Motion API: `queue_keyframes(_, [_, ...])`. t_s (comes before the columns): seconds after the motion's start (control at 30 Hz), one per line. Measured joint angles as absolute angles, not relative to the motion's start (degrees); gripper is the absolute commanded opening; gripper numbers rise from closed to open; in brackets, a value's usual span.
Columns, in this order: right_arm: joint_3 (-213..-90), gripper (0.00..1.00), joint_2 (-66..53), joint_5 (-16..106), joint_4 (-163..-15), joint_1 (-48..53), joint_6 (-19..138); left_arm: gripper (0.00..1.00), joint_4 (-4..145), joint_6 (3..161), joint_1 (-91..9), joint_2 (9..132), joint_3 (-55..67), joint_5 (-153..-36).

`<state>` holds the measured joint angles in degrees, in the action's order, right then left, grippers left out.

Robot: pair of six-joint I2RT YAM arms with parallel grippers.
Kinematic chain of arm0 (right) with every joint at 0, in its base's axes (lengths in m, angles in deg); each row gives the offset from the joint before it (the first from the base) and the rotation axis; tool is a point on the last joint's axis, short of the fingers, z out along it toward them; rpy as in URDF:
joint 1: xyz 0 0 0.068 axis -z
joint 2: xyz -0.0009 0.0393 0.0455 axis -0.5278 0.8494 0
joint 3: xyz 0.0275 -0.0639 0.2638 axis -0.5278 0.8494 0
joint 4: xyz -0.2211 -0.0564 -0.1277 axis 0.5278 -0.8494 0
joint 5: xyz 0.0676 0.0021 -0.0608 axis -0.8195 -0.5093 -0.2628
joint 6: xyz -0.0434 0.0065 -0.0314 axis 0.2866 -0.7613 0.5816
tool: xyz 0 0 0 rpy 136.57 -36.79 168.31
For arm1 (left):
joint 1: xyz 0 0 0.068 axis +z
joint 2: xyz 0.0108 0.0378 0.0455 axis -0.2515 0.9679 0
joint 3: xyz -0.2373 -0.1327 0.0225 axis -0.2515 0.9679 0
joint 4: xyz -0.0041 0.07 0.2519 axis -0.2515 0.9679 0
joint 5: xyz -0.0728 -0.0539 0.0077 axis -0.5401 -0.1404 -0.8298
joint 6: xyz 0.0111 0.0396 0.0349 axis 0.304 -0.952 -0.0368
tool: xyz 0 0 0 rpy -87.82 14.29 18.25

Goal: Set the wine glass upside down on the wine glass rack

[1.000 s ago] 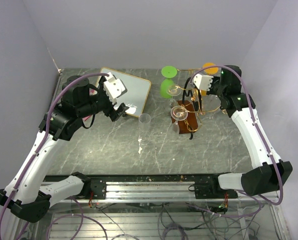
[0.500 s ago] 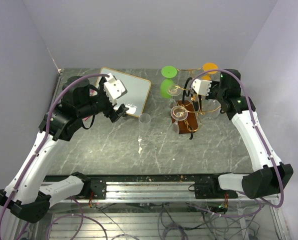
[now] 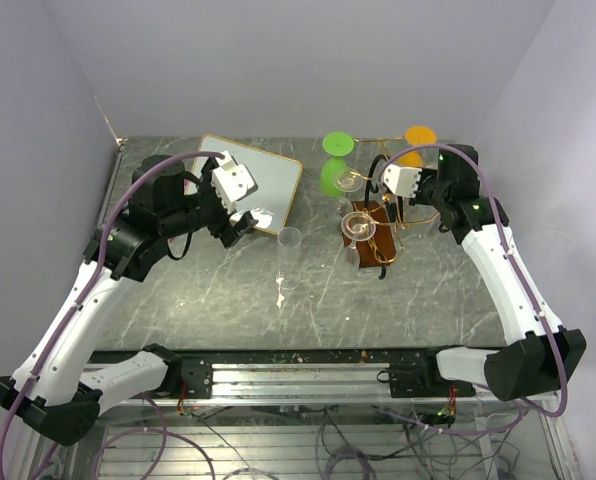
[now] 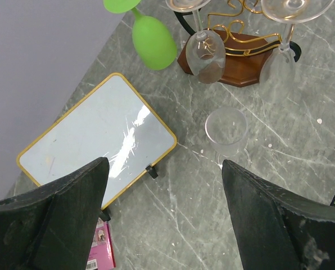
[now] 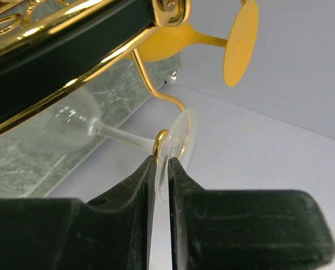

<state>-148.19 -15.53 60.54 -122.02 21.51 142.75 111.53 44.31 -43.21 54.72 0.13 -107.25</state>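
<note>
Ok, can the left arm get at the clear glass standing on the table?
Probably yes: the left pincer is open, and the clear glass stands alone just ahead, apart from the whiteboard and the rack.

Bright, even light from above; only soft shadows on my bench (image 3: 428, 290).
Glare streaks the white board (image 4: 128, 140) near the front right corner and flashes off the gold rack (image 5: 44, 22). My left fingers (image 4: 49, 219) and right fingers (image 5: 72, 230) show dark and blurred up close. The wine glass (image 5: 177, 143) is hazy and out of focus.
</note>
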Motion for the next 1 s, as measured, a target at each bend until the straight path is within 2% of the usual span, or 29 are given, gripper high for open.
queue_keyframes(0.33, [-148.1, 0.3, -15.9, 59.5, -123.1, 21.5, 142.0, 0.9, 110.3, 43.6, -43.2, 56.8, 2.5, -106.8])
queue_keyframes(0.63, [-148.1, 0.58, -18.0, 57.3, -125.5, 21.2, 140.3, 0.87, 108.7, 47.2, -43.2, 65.0, 1.8, -107.4])
queue_keyframes(0.8, [-148.1, 0.66, -19.4, 56.7, -126.2, 21.2, 139.3, 0.84, 109.2, 50.0, -43.8, 71.6, -0.4, -108.4])
queue_keyframes(1.0, [-148.3, 0.71, -20.3, 55.7, -127.0, 21.2, 138.0, 0.78, 111.4, 51.6, -45.6, 77.1, -3.9, -108.6])
